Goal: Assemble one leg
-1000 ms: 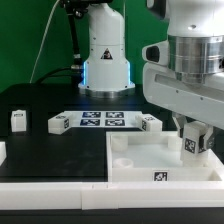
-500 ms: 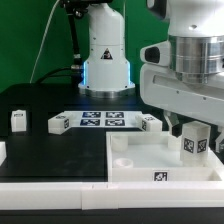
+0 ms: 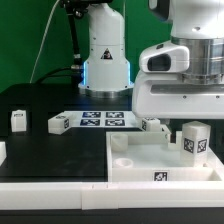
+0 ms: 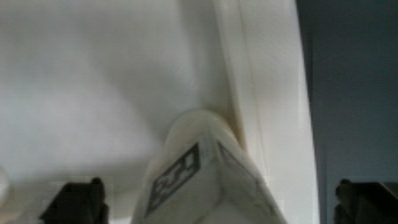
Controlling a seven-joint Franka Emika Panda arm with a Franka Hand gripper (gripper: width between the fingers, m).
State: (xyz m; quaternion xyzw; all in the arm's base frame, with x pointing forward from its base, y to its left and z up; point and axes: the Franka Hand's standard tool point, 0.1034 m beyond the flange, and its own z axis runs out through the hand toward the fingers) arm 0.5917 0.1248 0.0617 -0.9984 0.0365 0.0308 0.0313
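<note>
One leg (image 3: 193, 141), a small white peg with a black-and-white tag, stands upright on the near right corner of the large white square panel (image 3: 150, 165). In the wrist view the leg (image 4: 205, 170) sits between my gripper's (image 4: 219, 203) two dark fingertips (image 4: 75, 200), which stand wide apart and do not touch it. The gripper is open. In the exterior view its hand (image 3: 185, 95) hangs just above the leg, and its fingers are hard to make out there.
Three more legs lie on the black table: one at the exterior view's left (image 3: 18, 119), one (image 3: 59, 124) left of the marker board (image 3: 100, 120), and one (image 3: 152, 124) right of it. The robot base (image 3: 105, 60) stands behind.
The gripper has let go of the leg and stayed at about the same height. The leg stays standing on the panel's corner.
</note>
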